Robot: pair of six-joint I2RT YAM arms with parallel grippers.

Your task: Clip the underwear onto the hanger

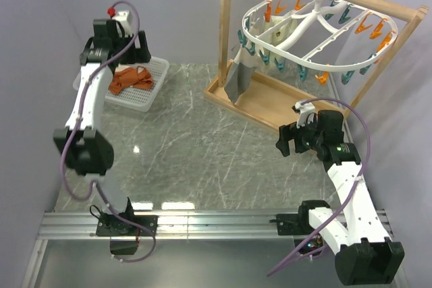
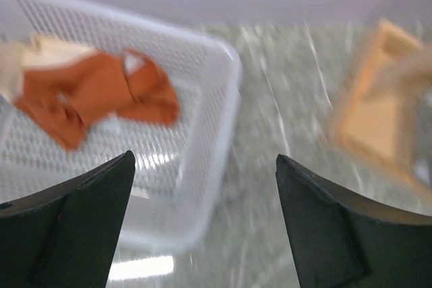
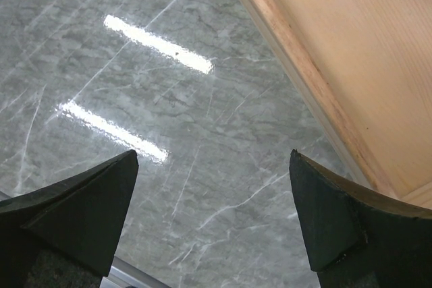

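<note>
Left jaws: I see them spread wide with nothing between the fingers [image 2: 74, 227], hanging over the near corner of the basket [image 2: 226, 92].
Underwear [image 2: 101, 99]: crumpled in the basket, ahead and left of my left jaws, untouched.
Right jaws: also spread and holding nothing, over the bare surface [image 3: 169, 112]; the wooden frame [image 3: 351, 38] base is ahead to their right.
Hanger [image 1: 299, 28]: hooked on the frame's rod, above and beyond my right jaws.

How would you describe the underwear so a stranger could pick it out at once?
Look to the far left corner of the grey marble table, where a white mesh basket sits. The underwear is the crumpled rust-orange fabric lying inside it, the only orange cloth, unlike the grey cloth hanging from the hanger.
</note>
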